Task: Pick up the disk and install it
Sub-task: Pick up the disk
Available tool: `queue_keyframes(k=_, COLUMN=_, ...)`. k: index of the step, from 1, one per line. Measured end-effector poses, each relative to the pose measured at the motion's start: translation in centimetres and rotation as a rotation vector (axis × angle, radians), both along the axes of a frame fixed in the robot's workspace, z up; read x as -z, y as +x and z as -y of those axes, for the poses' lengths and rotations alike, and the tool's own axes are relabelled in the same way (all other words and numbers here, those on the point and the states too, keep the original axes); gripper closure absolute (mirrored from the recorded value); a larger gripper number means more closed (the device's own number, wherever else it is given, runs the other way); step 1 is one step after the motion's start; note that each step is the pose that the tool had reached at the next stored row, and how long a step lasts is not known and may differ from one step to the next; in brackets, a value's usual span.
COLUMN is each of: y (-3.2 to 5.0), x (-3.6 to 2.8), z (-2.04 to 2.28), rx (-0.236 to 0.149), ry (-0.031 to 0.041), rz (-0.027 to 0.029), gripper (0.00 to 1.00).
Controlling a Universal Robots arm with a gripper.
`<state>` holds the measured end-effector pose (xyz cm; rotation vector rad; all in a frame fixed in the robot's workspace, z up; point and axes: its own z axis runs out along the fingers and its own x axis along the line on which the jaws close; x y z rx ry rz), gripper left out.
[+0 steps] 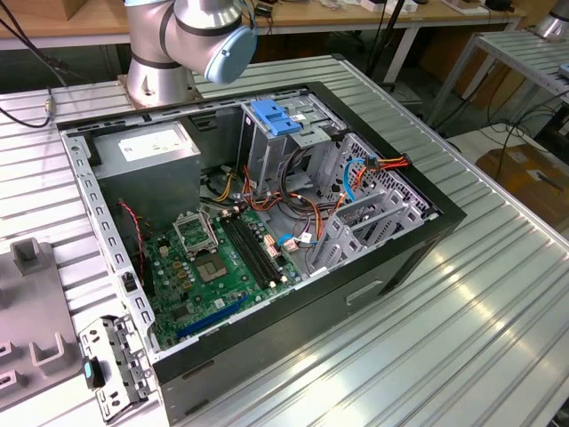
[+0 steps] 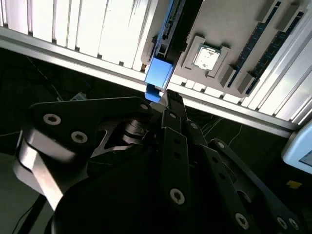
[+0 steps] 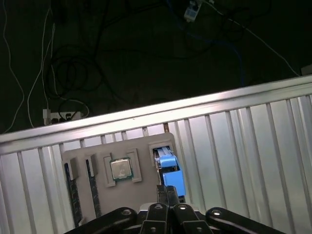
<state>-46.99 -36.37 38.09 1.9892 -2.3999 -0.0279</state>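
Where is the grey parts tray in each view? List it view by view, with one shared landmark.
Exterior view: the grey parts tray lies at the exterior view's left edge, beside the computer case.
First wrist view: it lies on the ribbed metal table, the disk in its slot.
Second wrist view: same tray, the disk in its slot.
Shared landmark: the ribbed metal table under it.

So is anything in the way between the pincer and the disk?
Nothing that I can see. In the first wrist view the pincer is right beside the blue end of the disk, which sits in a slot of the grey tray. No cable or part lies between them.
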Motion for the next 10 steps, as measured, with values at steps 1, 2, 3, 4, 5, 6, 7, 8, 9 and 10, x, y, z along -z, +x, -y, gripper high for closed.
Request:
queue_keyframes(k=1, y=0.0, x=0.0, z=0.0, rx=0.0, ry=-0.0001, rz=0.0, gripper=0.89)
queue_keyframes(k=2, y=0.0, x=0.0, z=0.0, rx=-0.001, ry=-0.0001, rz=0.0, gripper=0.89)
queue_keyframes(k=3, y=0.0, x=0.0, z=0.0, rx=-0.001, ry=-0.0001, rz=0.0, gripper=0.89)
queue_keyframes(k=4, y=0.0, x=0.0, z=0.0, rx=-0.001, ry=-0.0001, rz=0.0, gripper=0.89)
queue_keyframes(k=5, y=0.0, x=0.0, z=0.0, rx=-0.001, ry=-0.0001, rz=0.0, gripper=0.89)
queue_keyframes(k=6, y=0.0, x=0.0, z=0.0, rx=-0.001, ry=-0.0001, rz=0.0001, gripper=0.89)
queue_keyframes(k=7, y=0.0, x=0.0, z=0.0, rx=-0.001, ry=-0.0001, rz=0.0001, gripper=0.89)
queue_keyframes(k=8, y=0.0, x=0.0, z=0.0, rx=-0.001, ry=-0.0001, rz=0.0, gripper=0.89)
queue_keyframes(k=9, y=0.0, x=0.0, z=0.0, rx=-0.001, ry=-0.0001, rz=0.0, gripper=0.89)
queue_keyframes(k=10, y=0.0, x=0.0, z=0.0, rx=-0.001, ry=-0.0001, rz=0.0, gripper=0.89)
